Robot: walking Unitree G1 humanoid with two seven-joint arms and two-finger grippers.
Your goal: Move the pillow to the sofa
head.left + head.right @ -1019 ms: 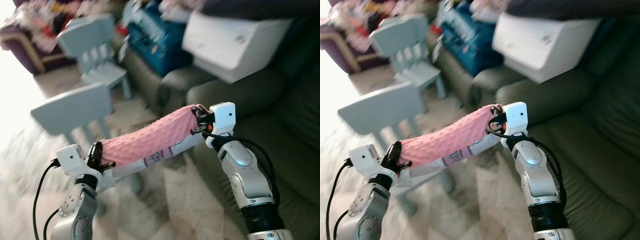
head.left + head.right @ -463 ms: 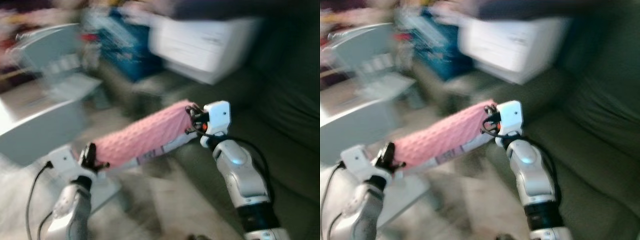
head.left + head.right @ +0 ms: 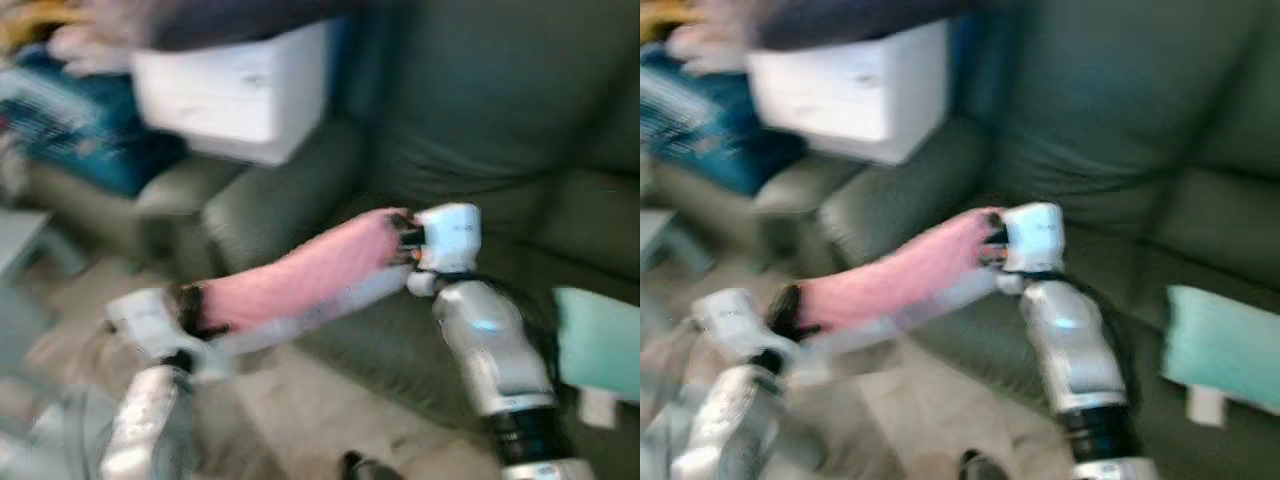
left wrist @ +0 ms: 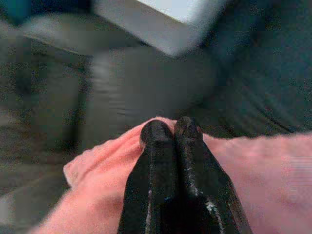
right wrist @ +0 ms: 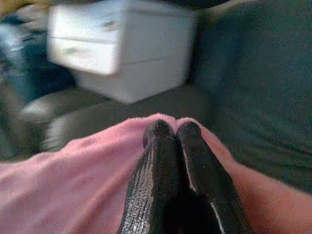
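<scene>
The pink pillow point(image 3: 300, 280) hangs stretched in the air between the 2 grippers, just in front of the dark green sofa point(image 3: 480, 150) and not yet on its seat. The left gripper point(image 4: 168, 134) is pinched closed on one end, and the right gripper point(image 5: 170, 131) is pinched closed on the other. Both hold only thin edges of soft fabric, so the pillow could slip free if the arms pull apart. A white box point(image 3: 235, 90) sits on the sofa arm, and a mint cushion point(image 3: 600, 345) lies on the seat; a careless drop could land on either.
</scene>
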